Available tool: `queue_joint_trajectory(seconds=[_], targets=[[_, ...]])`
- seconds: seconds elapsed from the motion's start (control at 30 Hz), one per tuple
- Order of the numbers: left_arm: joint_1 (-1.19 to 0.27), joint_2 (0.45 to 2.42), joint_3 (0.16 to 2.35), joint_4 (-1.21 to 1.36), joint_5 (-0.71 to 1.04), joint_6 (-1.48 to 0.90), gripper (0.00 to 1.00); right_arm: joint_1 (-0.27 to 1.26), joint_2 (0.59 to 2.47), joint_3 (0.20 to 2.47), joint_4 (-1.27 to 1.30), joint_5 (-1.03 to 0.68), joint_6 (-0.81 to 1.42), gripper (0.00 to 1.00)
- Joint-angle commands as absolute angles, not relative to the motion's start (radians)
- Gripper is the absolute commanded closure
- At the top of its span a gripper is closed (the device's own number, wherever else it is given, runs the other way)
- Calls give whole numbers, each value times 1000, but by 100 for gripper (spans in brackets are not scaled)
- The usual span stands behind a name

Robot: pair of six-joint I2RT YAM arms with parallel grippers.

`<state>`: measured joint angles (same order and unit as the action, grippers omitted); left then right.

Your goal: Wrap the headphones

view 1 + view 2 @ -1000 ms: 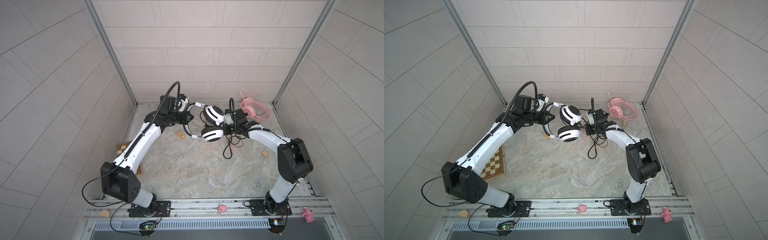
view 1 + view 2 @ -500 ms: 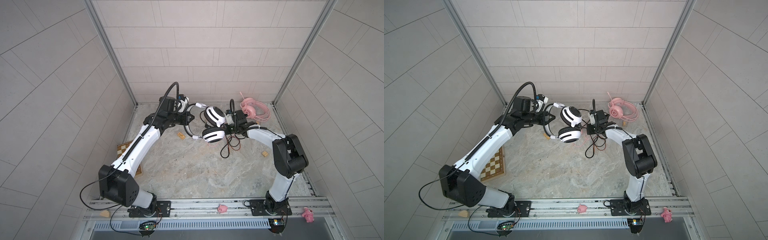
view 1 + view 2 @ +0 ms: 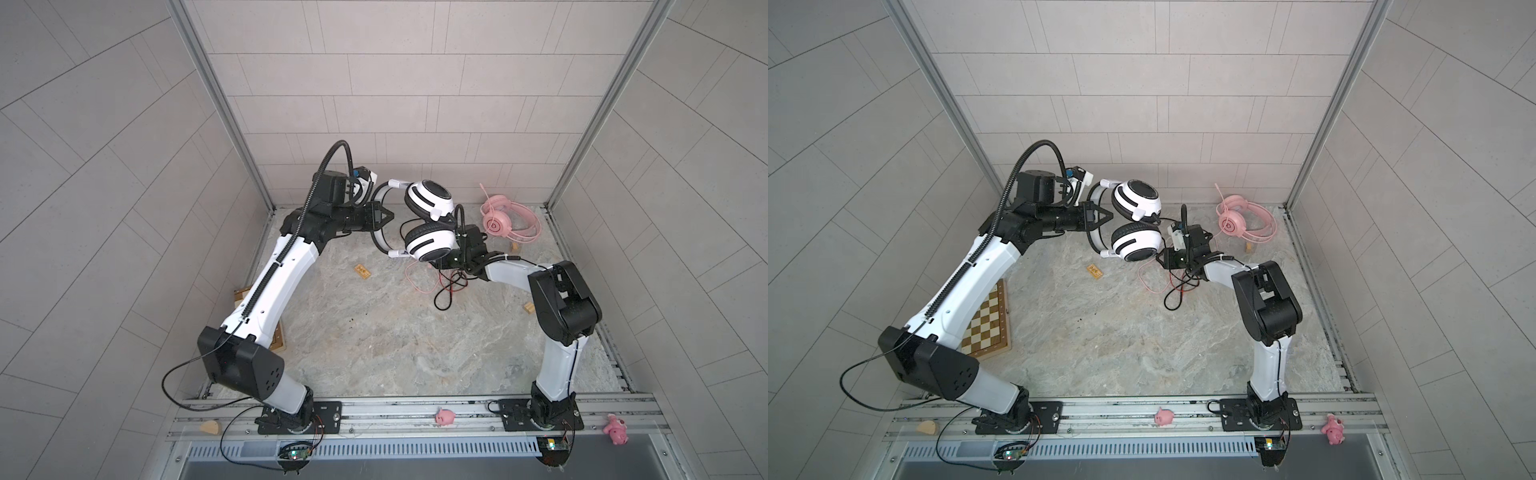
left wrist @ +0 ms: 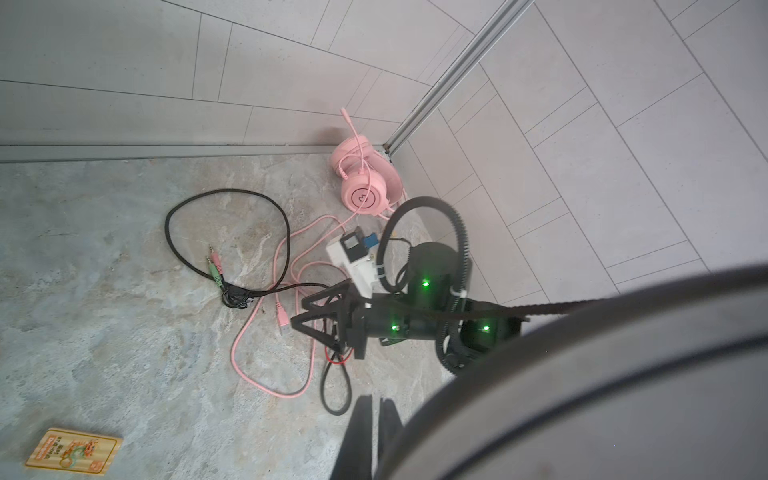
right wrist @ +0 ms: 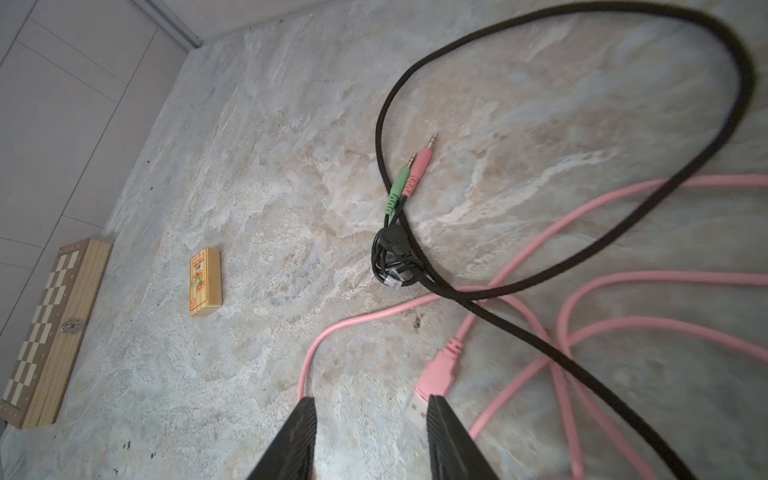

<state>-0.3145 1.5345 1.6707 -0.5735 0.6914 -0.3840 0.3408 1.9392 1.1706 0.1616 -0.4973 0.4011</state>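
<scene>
Marbled tabletop (image 3: 374,340). Near back edge the white headset (image 3: 428,245) hangs aloft, band clamped by the left gripper (image 3: 384,217). The right gripper (image 5: 372,401) has just parted, empty, over slack black cable (image 5: 378,133): regrasp needed.

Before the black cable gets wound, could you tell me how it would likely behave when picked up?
Probably floppy: the black cable lies in a loose loop, so it should sag and trail. It crosses the pink cable, so lifting may drag that along. The small bundle by the plugs could swing as a weighted end.
</scene>
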Motion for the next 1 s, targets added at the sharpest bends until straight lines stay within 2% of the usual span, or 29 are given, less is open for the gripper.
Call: queue_joint_trajectory(seconds=[0.0,0.17,0.3,0.37,0.63,0.83,0.97], targets=[[-310,1541,1758,-626,742,-435,100,370,1983,1192,217,-509,415,55],[-263,1595,1862,-645,746,-517,100,377,2022,1180,287,-551,444,61],[-202,1639,1934,-592,733,-617,100,385,2037,1189,293,-560,456,80],[-171,1659,1950,-537,737,-686,100,389,2042,1199,281,-578,461,87],[-75,1746,2027,-302,710,-958,100,429,2035,1213,247,-599,461,89],[-66,1883,2306,-390,655,-973,100,474,2054,1231,249,-609,493,90],[-47,1941,2361,-447,620,-956,100,507,2021,1180,256,-616,500,94]])
